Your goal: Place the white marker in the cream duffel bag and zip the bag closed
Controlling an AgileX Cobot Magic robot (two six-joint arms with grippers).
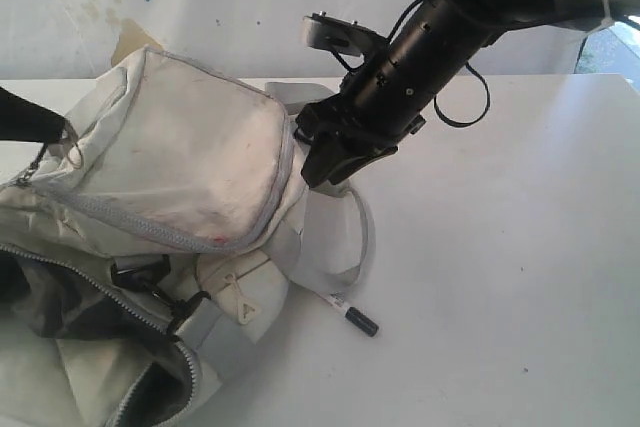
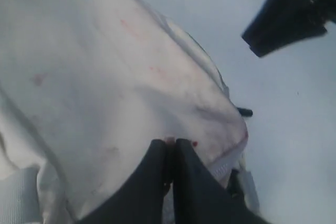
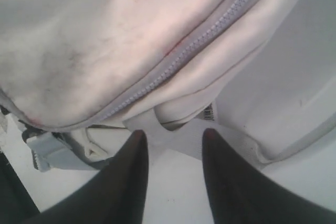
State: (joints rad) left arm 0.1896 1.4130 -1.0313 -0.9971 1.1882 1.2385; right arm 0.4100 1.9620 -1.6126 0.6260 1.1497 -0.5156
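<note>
The white marker (image 1: 347,312) lies on the surface (image 1: 520,247) just beside the cream duffel bag (image 1: 170,167). Its long axis runs diagonally in the exterior view, with the black cap pointing away from the bag and the other end tucked under a grey strap (image 1: 345,247). The right claw (image 3: 173,135) hangs released above that strap. It would do best to move toward the capped end and close across the barrel, clear of the webbing. The left claw (image 2: 171,142) is clenched above the bag, holding the zipper pull's cord.
</note>
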